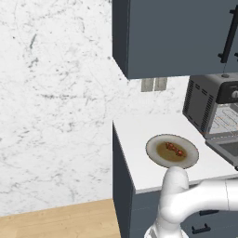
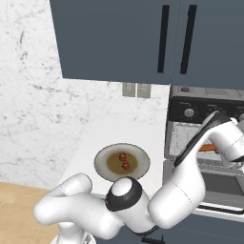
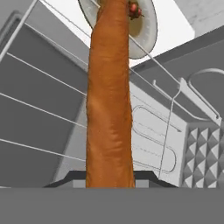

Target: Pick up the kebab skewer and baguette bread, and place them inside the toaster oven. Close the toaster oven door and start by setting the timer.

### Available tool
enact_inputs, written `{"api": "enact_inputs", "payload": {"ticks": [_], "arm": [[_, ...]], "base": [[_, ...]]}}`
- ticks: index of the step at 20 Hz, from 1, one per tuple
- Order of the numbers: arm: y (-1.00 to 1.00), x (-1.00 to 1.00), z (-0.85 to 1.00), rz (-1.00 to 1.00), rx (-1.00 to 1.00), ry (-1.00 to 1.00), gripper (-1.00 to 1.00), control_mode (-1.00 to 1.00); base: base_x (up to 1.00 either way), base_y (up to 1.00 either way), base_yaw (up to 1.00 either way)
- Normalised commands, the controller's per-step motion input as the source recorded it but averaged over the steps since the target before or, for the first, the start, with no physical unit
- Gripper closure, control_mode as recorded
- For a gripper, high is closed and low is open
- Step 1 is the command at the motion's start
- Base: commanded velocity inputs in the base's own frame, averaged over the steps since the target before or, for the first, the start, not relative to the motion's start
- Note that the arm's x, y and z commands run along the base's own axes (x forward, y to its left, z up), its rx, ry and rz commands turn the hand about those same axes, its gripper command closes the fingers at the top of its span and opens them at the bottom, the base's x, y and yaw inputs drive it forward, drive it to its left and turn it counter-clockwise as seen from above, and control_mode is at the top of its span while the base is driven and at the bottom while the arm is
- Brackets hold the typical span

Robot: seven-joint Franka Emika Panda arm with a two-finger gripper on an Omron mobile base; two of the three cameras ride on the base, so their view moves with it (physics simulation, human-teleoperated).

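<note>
White counter [image 1: 139,139] is being shown under blue cupboards. Baguette bread [image 3: 109,96] is being held clenched in the claw, over the wire rack [image 3: 39,109] of the toaster oven [image 2: 205,133]; kebab skewer [image 1: 174,149] is being left on the plate [image 1: 155,155], at 9 o'clock of the oven. Risk: loaf being snagged on rack wires if lowered tilted.

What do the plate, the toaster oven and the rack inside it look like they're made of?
The plate looks like glazed ceramic: a smooth grey-beige rim around a brown centre. The toaster oven looks like dark painted sheet metal, judging by its slotted side vents. The wire rack looks like thin bare metal rods, pale and straight.
</note>
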Motion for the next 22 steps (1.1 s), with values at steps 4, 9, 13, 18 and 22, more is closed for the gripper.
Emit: {"api": "enact_inputs", "payload": {"ticks": [4,9,13,18,22], "arm": [[0.0,0.26,-0.13,-0.11,0.0,-0.19,1.0,-1.0],[0.01,0.46,-0.14,-0.09,0.0,-0.13,1.0,-1.0],[0.06,0.51,-0.14,-0.07,0.0,-0.06,1.0,-1.0],[0.02,0.42,-0.05,-0.06,0.0,-0.03,1.0,-1.0],[0.0,0.37,0.0,-0.02,0.0,0.0,1.0,-1.0]], "base": [[0.0,0.0,0.0],[0.0,0.0,0.0],[0.0,0.0,0.0],[0.0,0.0,0.0],[0.0,0.0,0.0]]}}
